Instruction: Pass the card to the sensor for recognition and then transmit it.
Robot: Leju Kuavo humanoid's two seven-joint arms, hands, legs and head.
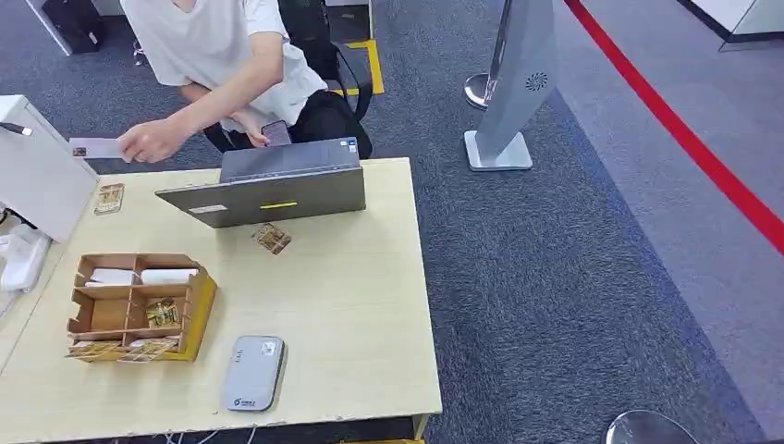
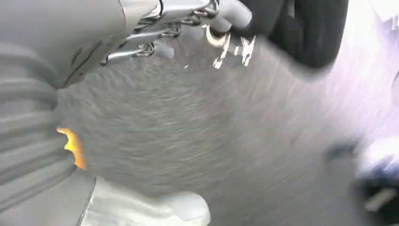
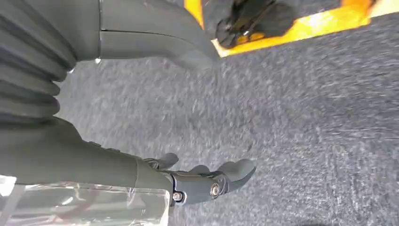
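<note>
A person behind the table holds a white card (image 1: pixel 95 147) out in one hand (image 1: pixel 153 141), close to a white box (image 1: pixel 32 176) at the far left. The grey flat sensor (image 1: pixel 252 372) lies near the table's front edge. A patterned card (image 1: pixel 272 239) lies in front of the laptop (image 1: pixel 268 185), and another card (image 1: pixel 109 198) lies at the far left. My left hand (image 2: pixel 141 28) hangs over the carpet, blurred, with nothing between its thumb and fingers. My right hand (image 3: pixel 94 160) also hangs over carpet, its fingers (image 3: pixel 207 181) apart from the thumb (image 3: pixel 155 44), holding nothing.
A cardboard organizer (image 1: pixel 139 305) with several cards stands at the table's (image 1: pixel 370 305) front left. A grey kiosk stand (image 1: pixel 518 83) rises from the carpet to the right, beyond it a red barrier belt (image 1: pixel 684 139). A round metal base (image 1: pixel 647 427) sits at the bottom right.
</note>
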